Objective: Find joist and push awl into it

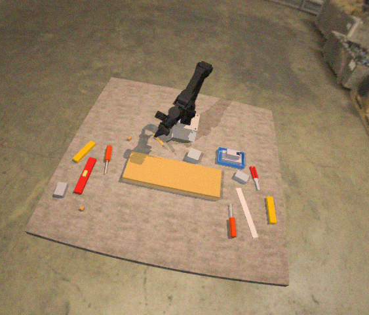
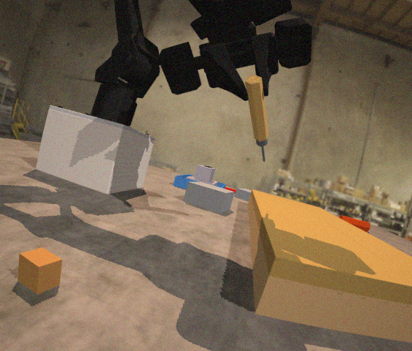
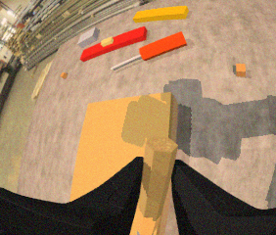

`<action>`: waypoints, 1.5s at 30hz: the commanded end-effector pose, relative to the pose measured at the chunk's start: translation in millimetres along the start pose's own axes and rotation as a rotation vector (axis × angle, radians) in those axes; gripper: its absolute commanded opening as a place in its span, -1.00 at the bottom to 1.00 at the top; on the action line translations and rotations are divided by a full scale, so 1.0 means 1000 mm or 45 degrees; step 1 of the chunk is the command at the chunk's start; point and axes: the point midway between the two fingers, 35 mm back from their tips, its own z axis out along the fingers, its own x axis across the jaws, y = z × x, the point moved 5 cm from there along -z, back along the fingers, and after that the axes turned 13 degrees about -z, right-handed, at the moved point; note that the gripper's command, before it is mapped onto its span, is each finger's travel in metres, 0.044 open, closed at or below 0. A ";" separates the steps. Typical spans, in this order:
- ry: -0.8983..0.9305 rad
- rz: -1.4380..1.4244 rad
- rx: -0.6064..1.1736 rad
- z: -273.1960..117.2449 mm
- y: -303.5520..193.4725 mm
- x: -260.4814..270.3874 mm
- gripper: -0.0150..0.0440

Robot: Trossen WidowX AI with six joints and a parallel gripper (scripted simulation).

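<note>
My gripper (image 1: pixel 156 134) (image 2: pixel 256 94) (image 3: pixel 157 164) is shut on the awl (image 1: pixel 160 140) (image 2: pixel 257 113) (image 3: pixel 157 188) by its yellow handle. The awl hangs in the air, metal tip down and slightly tilted, on the robot-base side of the panel. The tip is hidden in the wrist view. The orange-yellow floor panel (image 1: pixel 174 176) (image 2: pixel 300 215) (image 3: pixel 101 147) lies on the table; no hole shows in its visible top. The joist is hidden. The pale stud finder (image 1: pixel 233 153) (image 2: pixel 204 173) sits in the blue tray (image 1: pixel 231 166) (image 2: pixel 180 181).
A grey block (image 1: pixel 193 155) (image 2: pixel 208 197) stands between robot base and panel; another (image 1: pixel 241 176) is near the tray. A red level (image 1: pixel 85 176) (image 3: pixel 128 38) and a screwdriver (image 1: pixel 108 153) (image 3: pixel 162 46) lie left of the panel in the top view. An orange cube (image 1: pixel 129 138) (image 2: pixel 39 270) (image 3: pixel 241 70) is nearby.
</note>
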 end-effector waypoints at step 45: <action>0.320 -0.870 -0.702 -0.049 -0.053 0.093 -0.49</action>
